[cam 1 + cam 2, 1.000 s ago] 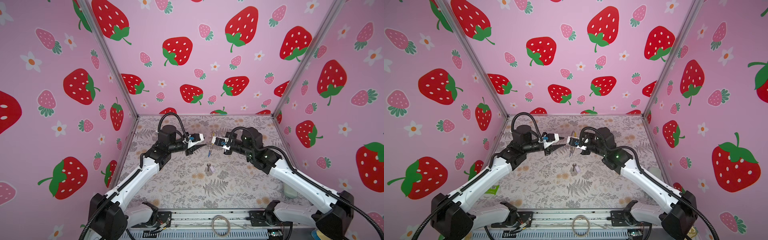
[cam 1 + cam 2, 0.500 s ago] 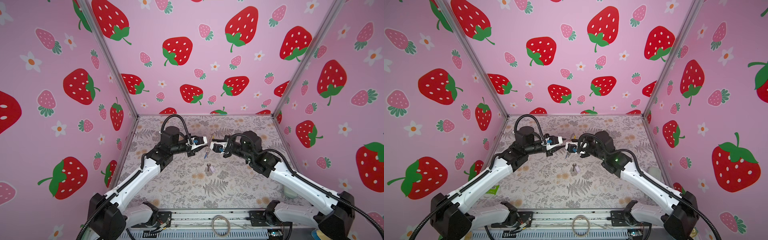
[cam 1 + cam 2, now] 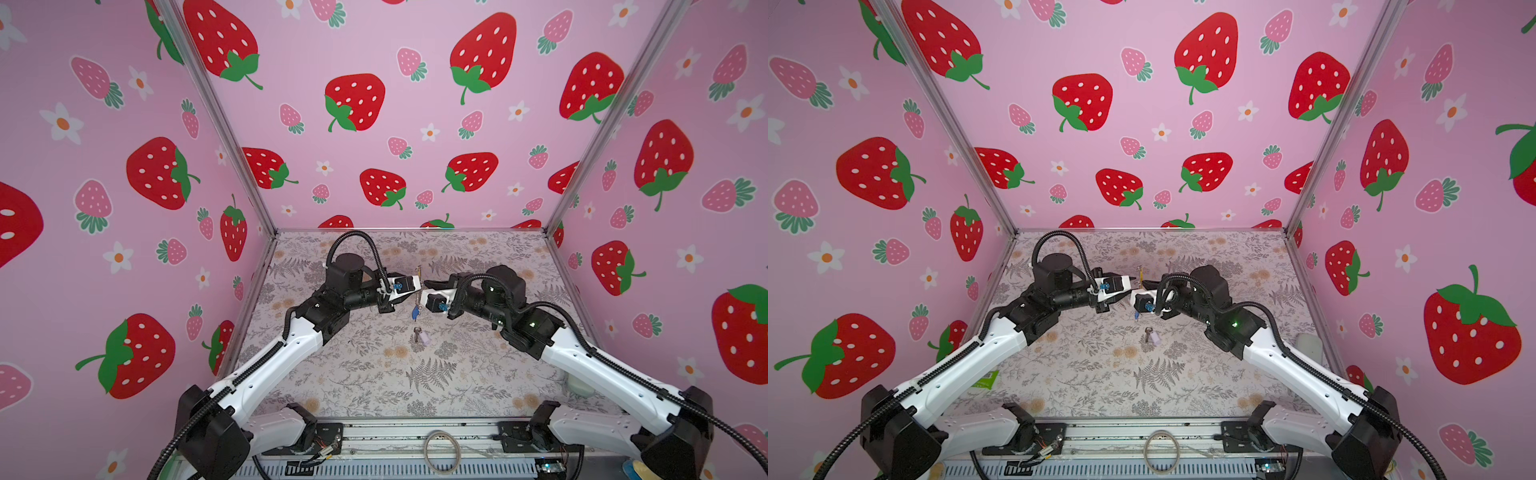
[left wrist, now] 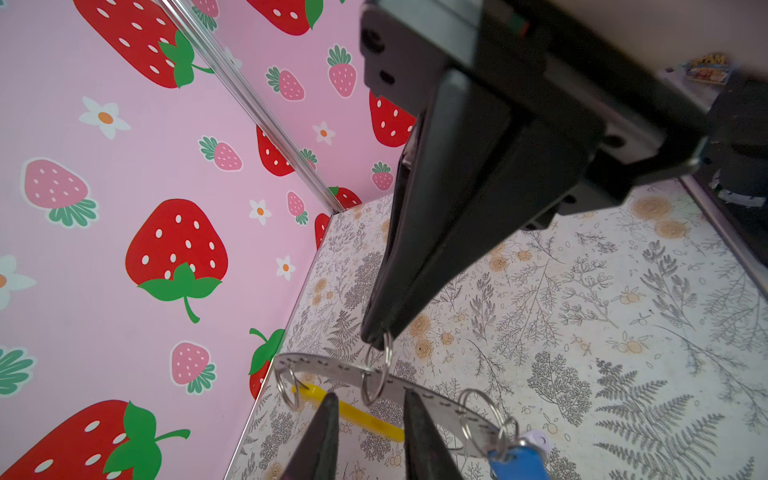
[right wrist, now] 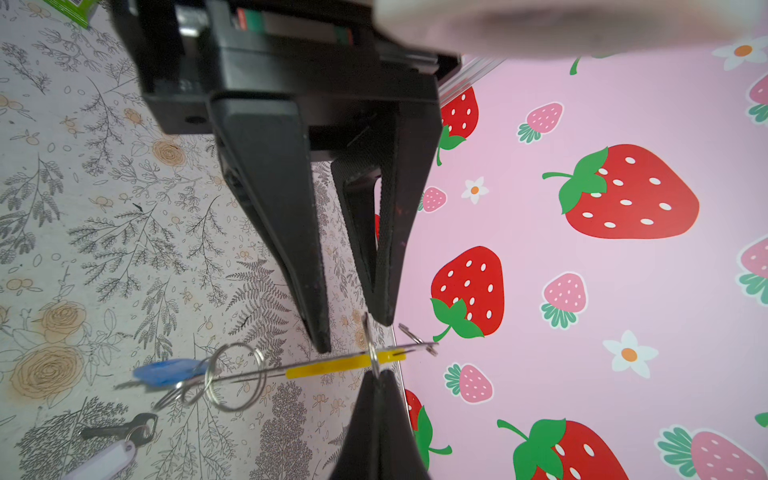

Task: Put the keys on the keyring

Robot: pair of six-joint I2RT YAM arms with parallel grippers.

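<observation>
1. Left wrist view: the large thin grey metal keyring with a yellow section is held in the air between the two hands, above the middle of the counter. Several small metal loops pass through its perforated band.
2. The small dark key with a blue plastic tag hangs from the loops at one end of the keyring. In a top view this blue-tagged key dangles just below the point where the two hands meet.
3. The small dark key with a pale lilac plastic tag lies flat on the counter, apart from the keyring. In a top view this lilac-tagged key sits nearer the front than the hanging blue tag.
4. The right hand has its fingers pressed together. The tips pinch one small loop that runs through the grey band, and so carry the keyring.
5. The left hand has its fingers part-way apart, with a clear gap between them. The tips stand at the yellow section, both on the same side of it. Whether they touch the keyring cannot be told.
6. The grey floral-printed counter is enclosed on three sides by pink strawberry-patterned walls.
7. A plain pale hoop lies on the metal rail at the front, well apart from both hands.
</observation>
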